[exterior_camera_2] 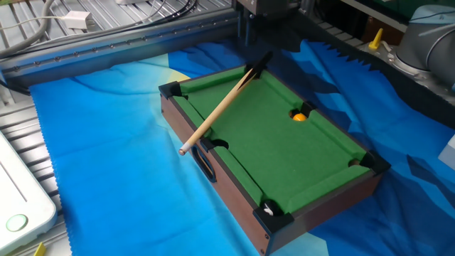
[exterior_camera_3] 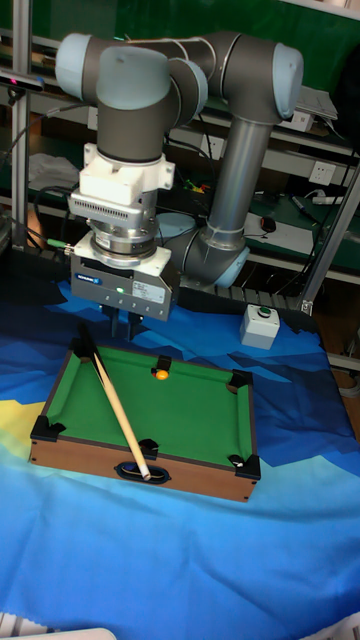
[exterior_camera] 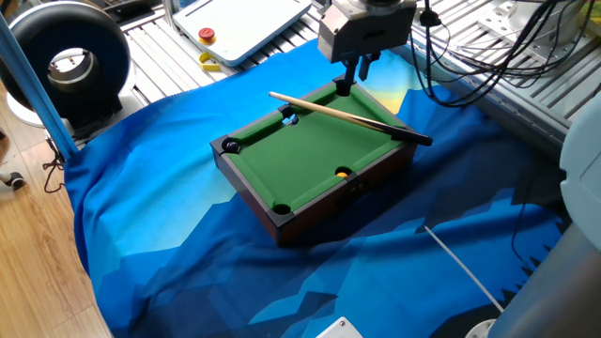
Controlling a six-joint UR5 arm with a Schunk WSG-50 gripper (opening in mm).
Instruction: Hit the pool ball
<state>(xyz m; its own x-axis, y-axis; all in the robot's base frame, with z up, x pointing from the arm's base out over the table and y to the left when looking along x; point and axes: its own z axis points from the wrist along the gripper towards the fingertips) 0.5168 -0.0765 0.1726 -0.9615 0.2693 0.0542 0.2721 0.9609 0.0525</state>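
The pool ball shows in every view. The miniature pool table [exterior_camera: 252, 199] [exterior_camera_2: 234, 190] [exterior_camera_3: 190, 478] stands on the blue cloth. A wooden cue [exterior_camera: 338, 113] [exterior_camera_2: 217, 114] [exterior_camera_3: 120, 410] lies diagonally across the table, its dark butt on one corner. An orange-yellow ball [exterior_camera: 343, 173] [exterior_camera_2: 300, 117] [exterior_camera_3: 160, 373] sits by a side pocket, and a pale ball [exterior_camera: 289, 119] [exterior_camera_2: 268, 209] lies at another pocket. My gripper [exterior_camera: 354, 75] [exterior_camera_3: 125, 328] hangs just above the far rim near the cue's butt. It is open, holds nothing and is clear of the cue.
A black ring-shaped device [exterior_camera: 66, 61] and a white tray with a red button [exterior_camera: 244, 23] stand beyond the cloth. Cables [exterior_camera: 488, 47] hang behind the arm. A thin white rod [exterior_camera: 460, 268] sticks out from the arm. A small white button box [exterior_camera_3: 258, 325] sits behind the table.
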